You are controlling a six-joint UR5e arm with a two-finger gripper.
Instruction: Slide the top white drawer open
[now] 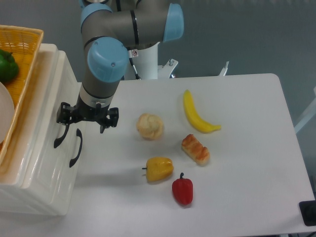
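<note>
A: At the left edge of the worktop (pixel 247 98), what is the status of the cabinet (pixel 34 168)?

B: The cream-white cabinet stands there with its front facing right. The top white drawer (pixel 49 94) is its upper section. Two curved black handles are on the front: the upper handle (pixel 61 135) and the lower handle (pixel 75 147). From this angle, whether the top drawer is pulled out at all cannot be determined.

A: Position of the pincer (pixel 87 117)?

B: It hangs at the end of the grey-and-blue arm (pixel 106 59), pointing down, directly at the cabinet front. Its left side sits over the upper handle. Whether the fingers touch or enclose that handle is not visible; the pincer is open.

A: Items on top of the cabinet?

B: A yellow wicker basket (pixel 22 44), holding a green pepper (pixel 7 66) and part of a white round object (pixel 5 118).

A: Items on the worktop?

B: A bread roll (pixel 150 126) nearest the pincer. A banana (pixel 196 113) to its right. A pastry (pixel 195 149) below the banana. A yellow pepper (pixel 159 169) and, just beside it, a red pepper (pixel 182 190). All lie apart from the cabinet.
</note>
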